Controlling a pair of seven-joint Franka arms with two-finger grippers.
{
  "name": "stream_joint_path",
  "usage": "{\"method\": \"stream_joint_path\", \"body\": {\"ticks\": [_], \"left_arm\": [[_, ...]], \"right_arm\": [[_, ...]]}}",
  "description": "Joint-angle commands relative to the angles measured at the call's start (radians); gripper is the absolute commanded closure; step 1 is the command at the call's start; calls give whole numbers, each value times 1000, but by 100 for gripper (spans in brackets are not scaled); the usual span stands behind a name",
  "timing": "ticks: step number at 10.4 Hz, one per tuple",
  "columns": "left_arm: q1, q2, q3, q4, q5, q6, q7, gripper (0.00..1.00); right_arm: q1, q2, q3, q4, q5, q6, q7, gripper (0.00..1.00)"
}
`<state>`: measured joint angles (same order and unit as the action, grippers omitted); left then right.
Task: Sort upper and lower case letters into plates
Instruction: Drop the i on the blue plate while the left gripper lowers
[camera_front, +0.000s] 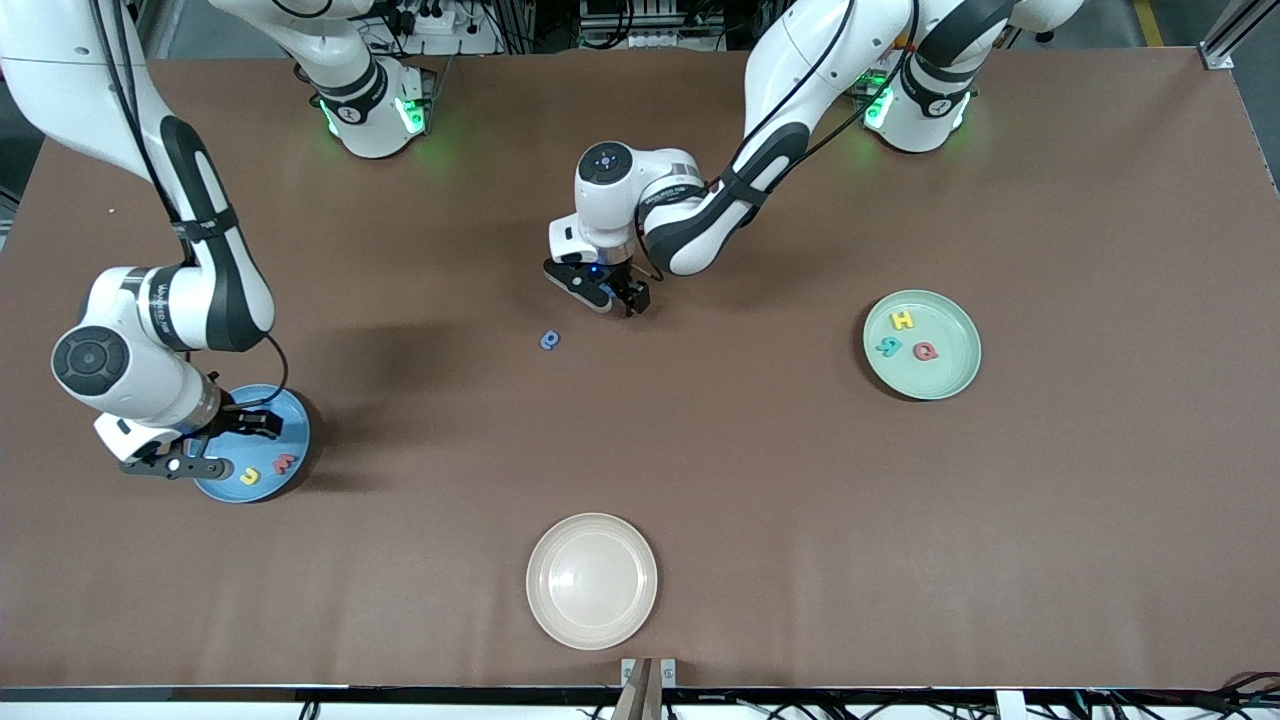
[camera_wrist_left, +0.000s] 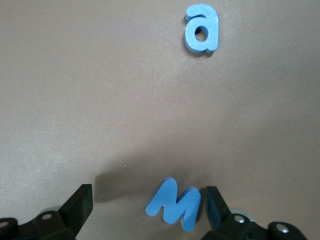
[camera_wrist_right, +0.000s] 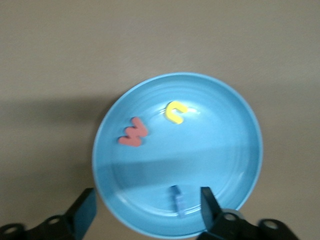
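On the brown table (camera_front: 700, 480) I see small chunky toy letters of foam-like look. A blue letter a (camera_front: 549, 340) lies flat near the middle; a blue W-shaped letter (camera_wrist_left: 175, 204) lies beside it under the left gripper. The mint green plate (camera_front: 945, 375), toward the left arm's end, carries a yellow H (camera_front: 902, 320), a teal letter (camera_front: 888, 346) and a red Q (camera_front: 927, 351). The sky blue plate (camera_front: 290, 420), toward the right arm's end, carries a yellow u (camera_front: 249, 476), a red w (camera_front: 285, 463) and a small blue letter (camera_wrist_right: 177, 200) that I cannot read. A cream-white plate (camera_front: 560, 620) lies nearest the front camera, with nothing on it. The left gripper (camera_front: 612, 296) is low over the table, jaws spread wide either side of the blue W-shaped letter, one finger just beside it. The right gripper (camera_front: 205, 445) hangs over the sky blue plate, jaws spread, pinching nothing; the small blue letter lies on the plate between its fingers.
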<state>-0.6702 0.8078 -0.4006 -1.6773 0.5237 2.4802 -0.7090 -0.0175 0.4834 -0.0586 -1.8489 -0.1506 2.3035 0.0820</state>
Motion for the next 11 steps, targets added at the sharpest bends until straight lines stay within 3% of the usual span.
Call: {"method": "stream_joint_path", "body": {"ticks": [1,5,6,7,11], "left_arm": [[-2,1,-3,5,-36,3,17,0],[-2,5,-3,4,-37,3,19,2],[-2,5,-3,4,-41,3,8,26],[-3,7,-3,2,-41,2,-22,37],[-5,7,-3,2,-41,0,-49,37]], "right_arm": [[25,-11,6,13,39,-58,45,0],[73,-23,54,13,40,-92,269,0],[74,-25,75,13,40,-92,312,0],[80,-23,98,14,40,-92,382,0],[93,-20,163,14,40,-88,554,0]]}}
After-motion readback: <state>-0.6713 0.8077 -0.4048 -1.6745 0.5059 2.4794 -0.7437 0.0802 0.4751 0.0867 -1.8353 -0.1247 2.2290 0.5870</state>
